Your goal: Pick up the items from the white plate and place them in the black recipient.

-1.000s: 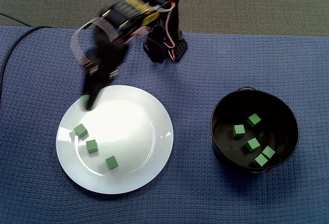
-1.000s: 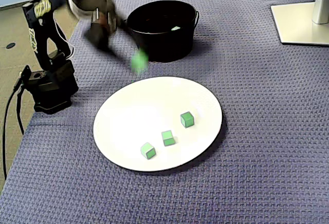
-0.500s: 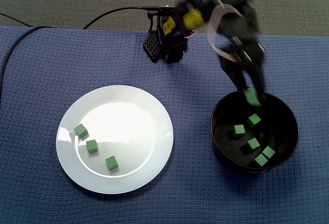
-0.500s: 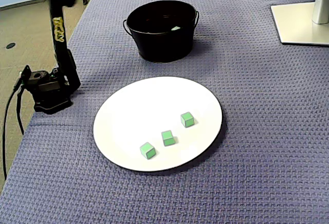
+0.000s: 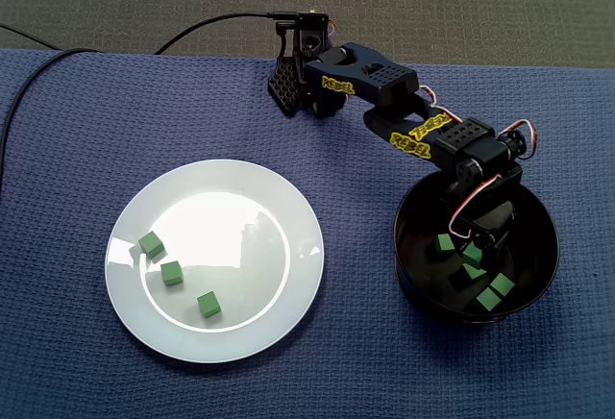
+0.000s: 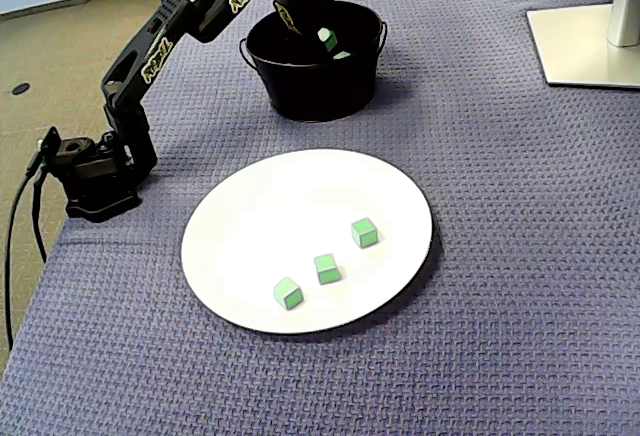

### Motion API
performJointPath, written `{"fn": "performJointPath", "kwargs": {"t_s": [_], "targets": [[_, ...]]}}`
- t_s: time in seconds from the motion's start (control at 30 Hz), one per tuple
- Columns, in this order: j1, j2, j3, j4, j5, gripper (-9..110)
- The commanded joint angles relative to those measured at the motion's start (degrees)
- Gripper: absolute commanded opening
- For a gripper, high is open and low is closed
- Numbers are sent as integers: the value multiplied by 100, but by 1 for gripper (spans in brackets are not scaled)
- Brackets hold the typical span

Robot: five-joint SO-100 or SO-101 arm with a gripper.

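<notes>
Cubes (image 5: 172, 273) on the white plate (image 5: 240, 208) at the left number three as before, untouched, while my arm (image 5: 384, 78) has swung from that plate across to the black bucket (image 5: 543, 217) at the right and sunk its gripper (image 5: 471, 251) inside the rim. I judge this carry is all but done, with only the release left. From the base (image 5: 293, 83) at the far edge I reach out low, wrist bent down, jaws pinching a green cube (image 6: 327, 39) above the earlier cubes (image 5: 495, 292).
</notes>
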Motion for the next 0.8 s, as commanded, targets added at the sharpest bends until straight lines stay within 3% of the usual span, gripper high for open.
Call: {"fn": "performJointPath", "kwargs": {"t_s": [0.0, 0.13, 0.23, 0.33, 0.43, 0.57, 0.77], "targets": [[-88, 158, 18, 246, -105, 41], [237, 1354, 325, 536, -404, 45], [1055, 2892, 1072, 554, -431, 45], [2566, 4438, 2294, 211, -123, 46], [4649, 5370, 3621, -255, 1063, 42], [6609, 5212, 4878, -1028, 2101, 49], [7655, 2971, 4421, -1257, 2830, 49]]}}
